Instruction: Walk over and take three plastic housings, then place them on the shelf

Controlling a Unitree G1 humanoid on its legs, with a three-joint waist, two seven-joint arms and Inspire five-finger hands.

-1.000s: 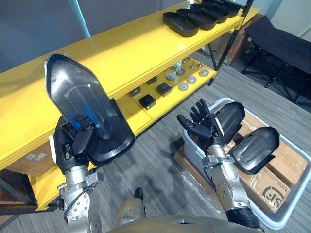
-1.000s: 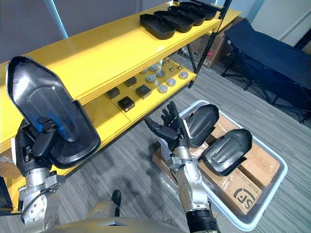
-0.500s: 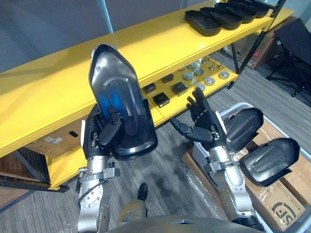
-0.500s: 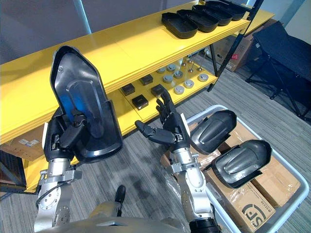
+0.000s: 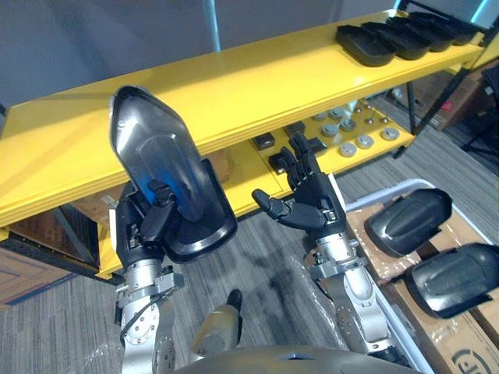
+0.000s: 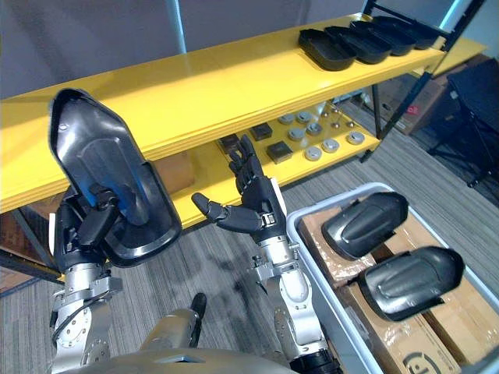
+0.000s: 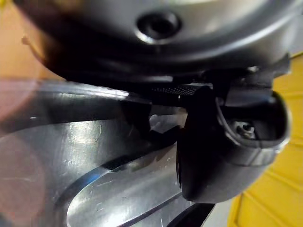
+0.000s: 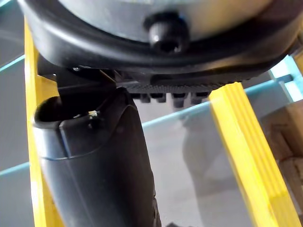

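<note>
Nearest, found the left hand (image 5: 146, 227) clamped round the wide lower end of a plastic housing (image 5: 160, 175), thumb pressed into its glossy hollow, narrow tip raised in front of the yellow shelf (image 5: 273, 74). Same grip and much the same tilt as half a second ago. Beside it, noted the right hand (image 5: 310, 206) empty, palm inward, fingers straight and spread, as in both earlier pictures. Seen clear of the white bin (image 5: 382, 193) now, against overlapping its rim half a second ago; by arm or by camera, cannot tell. Recorded a shift of the whole scene since then, so put down to camera movement, not to the goods. To the right, logged the bin holding two more pieces, a near housing (image 5: 456, 279) and a far housing (image 5: 411, 222), dome up on cardboard boxes (image 6: 394, 339), side by side as before. Behind the right hand, saw the lower board (image 5: 251, 181) carrying dark blocks (image 6: 282, 150) and round metal parts (image 6: 327, 136). Farthest, at the shelf's right end, logged a row of housings (image 5: 398, 39), hollow side up, well apart from the held one.
</note>
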